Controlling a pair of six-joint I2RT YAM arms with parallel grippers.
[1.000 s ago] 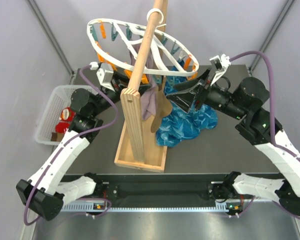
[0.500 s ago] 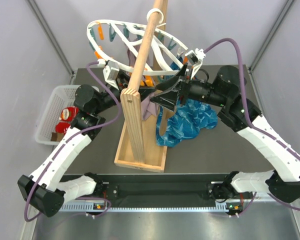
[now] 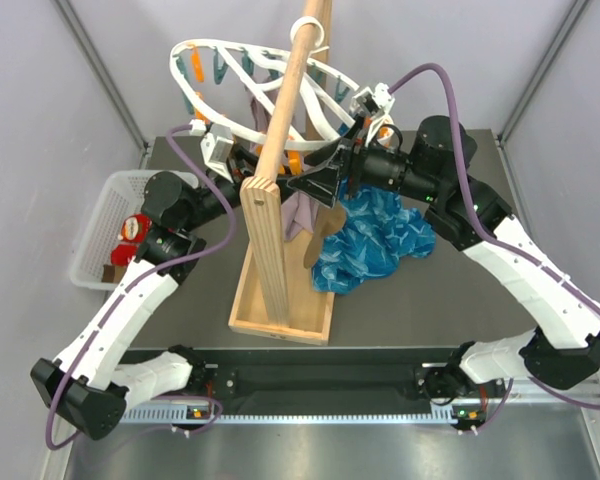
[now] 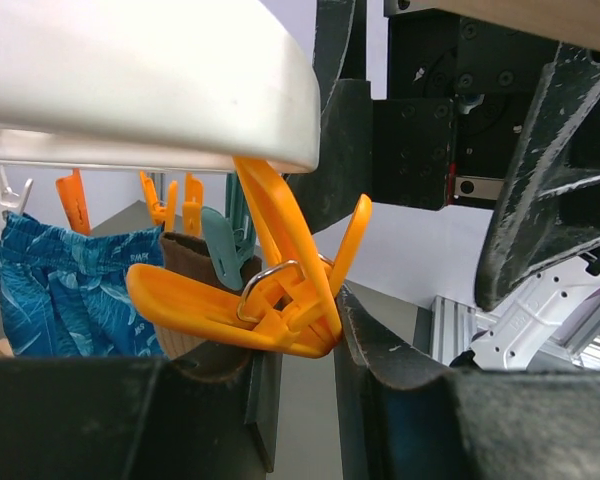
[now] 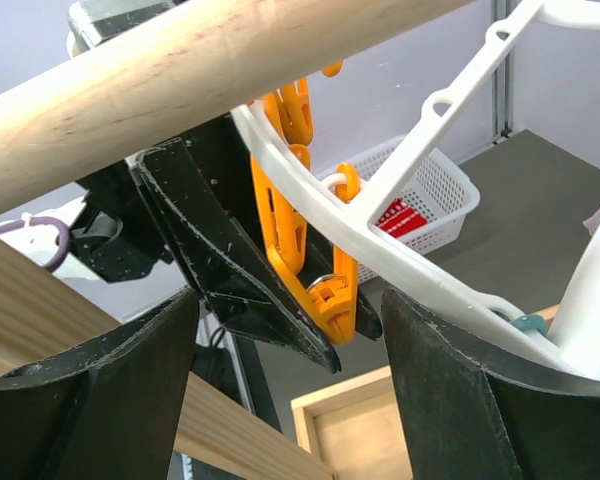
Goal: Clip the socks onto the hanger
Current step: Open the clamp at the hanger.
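At the frame's left, a white mesh basket [image 3: 88, 262] holds red items [image 3: 131, 228]. The left gripper [image 4: 300, 350] pinches an orange peg [image 4: 225, 305]; the right gripper [image 5: 290, 300] has its jaws apart.

right tool [image 3: 315, 182] swung leftward, reaching hanger [image 4: 130, 80]

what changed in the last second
The right pincer swung left from above the blue cloth to the wooden pole, beside the rim of the hanger, open and empty. The left pincer stays clamped on an orange peg; the socks still hang by the pole.
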